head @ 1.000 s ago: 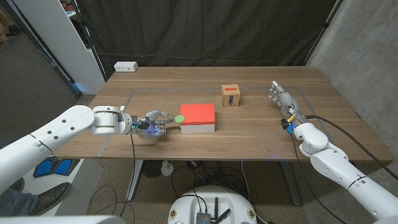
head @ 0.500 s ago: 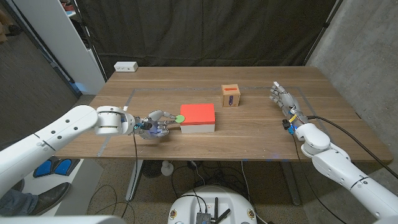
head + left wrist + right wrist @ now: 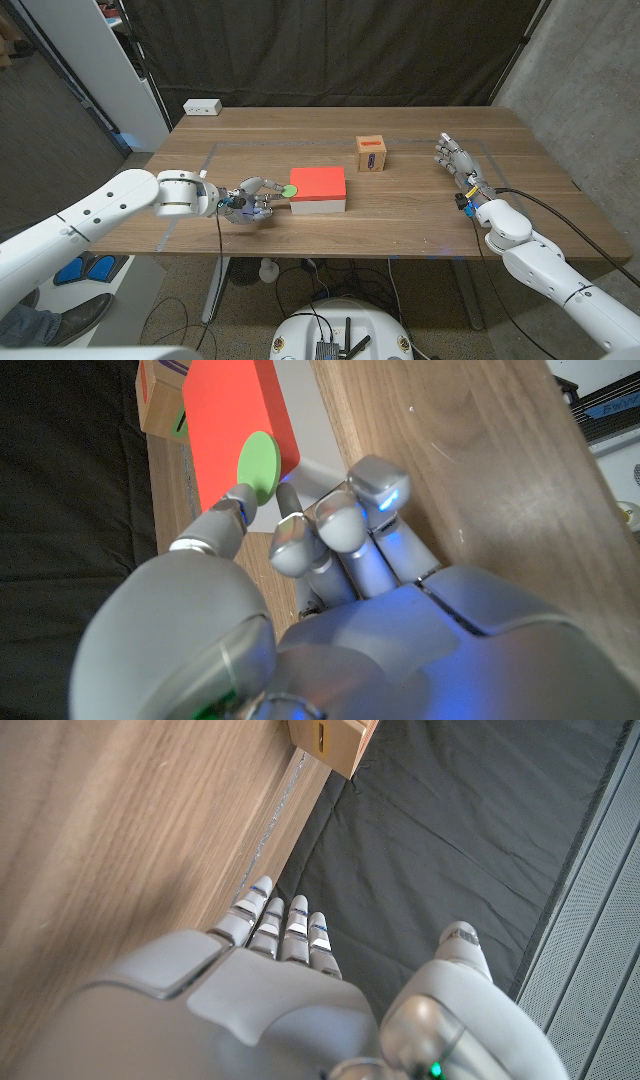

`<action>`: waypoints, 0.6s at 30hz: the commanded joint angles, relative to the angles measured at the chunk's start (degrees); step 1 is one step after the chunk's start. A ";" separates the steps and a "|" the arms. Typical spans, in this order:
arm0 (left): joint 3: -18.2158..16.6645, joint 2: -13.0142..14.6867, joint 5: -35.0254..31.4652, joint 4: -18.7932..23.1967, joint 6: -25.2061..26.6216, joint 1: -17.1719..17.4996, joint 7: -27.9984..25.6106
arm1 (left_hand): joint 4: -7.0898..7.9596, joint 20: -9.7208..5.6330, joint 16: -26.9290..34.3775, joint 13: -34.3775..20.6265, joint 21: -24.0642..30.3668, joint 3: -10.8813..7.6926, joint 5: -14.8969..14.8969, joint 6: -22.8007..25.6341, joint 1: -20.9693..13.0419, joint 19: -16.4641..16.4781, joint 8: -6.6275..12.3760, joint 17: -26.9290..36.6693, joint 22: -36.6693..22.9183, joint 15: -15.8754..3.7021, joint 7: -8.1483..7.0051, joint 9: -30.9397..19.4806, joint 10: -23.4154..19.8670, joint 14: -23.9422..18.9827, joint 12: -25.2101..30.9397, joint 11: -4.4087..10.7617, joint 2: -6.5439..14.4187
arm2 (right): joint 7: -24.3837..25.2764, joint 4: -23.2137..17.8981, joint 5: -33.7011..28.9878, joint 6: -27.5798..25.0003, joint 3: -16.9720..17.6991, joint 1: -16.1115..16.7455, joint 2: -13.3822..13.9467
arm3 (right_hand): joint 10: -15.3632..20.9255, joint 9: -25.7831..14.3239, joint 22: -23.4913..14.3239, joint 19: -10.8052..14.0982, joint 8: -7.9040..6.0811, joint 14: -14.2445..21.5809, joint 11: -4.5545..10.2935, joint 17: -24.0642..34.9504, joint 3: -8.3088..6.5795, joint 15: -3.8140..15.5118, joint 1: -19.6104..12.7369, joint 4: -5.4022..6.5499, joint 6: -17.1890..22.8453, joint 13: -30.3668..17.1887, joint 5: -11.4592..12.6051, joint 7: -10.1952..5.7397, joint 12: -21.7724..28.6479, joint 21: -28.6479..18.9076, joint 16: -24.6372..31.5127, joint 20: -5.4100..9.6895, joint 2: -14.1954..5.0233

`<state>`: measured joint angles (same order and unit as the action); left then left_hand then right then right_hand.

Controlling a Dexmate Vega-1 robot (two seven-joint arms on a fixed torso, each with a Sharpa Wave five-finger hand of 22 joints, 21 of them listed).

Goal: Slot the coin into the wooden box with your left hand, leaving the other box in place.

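Since a second ago the left hand (image 3: pixel 247 201) has crept a little toward the red-topped box (image 3: pixel 318 184), carrying the green coin (image 3: pixel 289 190) with it; nothing else on the counter (image 3: pixel 400 215) has shifted. Left hand sits low near the counter's front-left, fingers (image 3: pixel 222 525) pinched on the coin's rim, the other fingers curled in beneath. Coin now just beside the red-topped box's near-left corner, held on edge; the left wrist view shows the disc overlapping that box's red face, contact uncertain. Right hand (image 3: pixel 453 158) stands on the counter's right side, fingers apart and straight, holding nothing. Farther back, well apart from the coin, is the small wooden box (image 3: pixel 372 154) with its red-edged slot on top. Judgement: the carry has barely begun, and the red-topped box lies squarely between hand and target. Risk one: a low straight path would push or clip that box, which must stay put. Risk two: the grip is a thin rim pinch, so any bump could twist the coin loose. Lifting clear first seems necessary.
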<state>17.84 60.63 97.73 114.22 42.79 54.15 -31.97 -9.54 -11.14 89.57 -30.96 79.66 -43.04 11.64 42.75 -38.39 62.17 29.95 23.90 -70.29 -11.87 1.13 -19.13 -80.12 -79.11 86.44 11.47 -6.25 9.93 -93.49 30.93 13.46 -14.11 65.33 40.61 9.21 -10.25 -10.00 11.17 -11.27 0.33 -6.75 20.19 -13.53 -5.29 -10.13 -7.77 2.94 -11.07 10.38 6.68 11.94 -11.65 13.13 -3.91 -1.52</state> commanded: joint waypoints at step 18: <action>1.92 -0.64 1.20 0.66 0.62 -1.64 -2.54 | -0.24 -0.99 -0.46 -0.35 -0.60 -1.14 -0.05 0.57 0.78 0.19 1.86 0.07 0.04 -0.24 0.00 0.55 -0.06 0.20 -0.57 -0.03 0.23 | -0.74 2.09 0.73 1.95 0.09 -0.15 -0.93 | 1.09 -0.29 -0.11 0.70 -0.01 0.72 0.15 0.09 0.06 -0.14 -0.73 -0.24 0.28 -0.19 -0.06 -0.23 0.45 0.00 0.31 -0.55 -0.01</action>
<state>19.10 60.17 97.99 114.49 42.76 53.13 -32.73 -9.80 -11.14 89.09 -31.11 79.35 -43.80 11.64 42.75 -38.16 62.16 31.25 23.90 -70.32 -11.98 1.13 -18.60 -80.10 -79.00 85.87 11.49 -6.02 9.47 -92.44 31.31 14.50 -14.09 65.15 40.18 9.72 -10.25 -9.99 11.46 -11.27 0.65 -6.66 20.20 -13.53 -5.62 -10.13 -7.77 3.20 -11.07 10.39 6.42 11.94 -11.65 13.13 -4.20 -1.52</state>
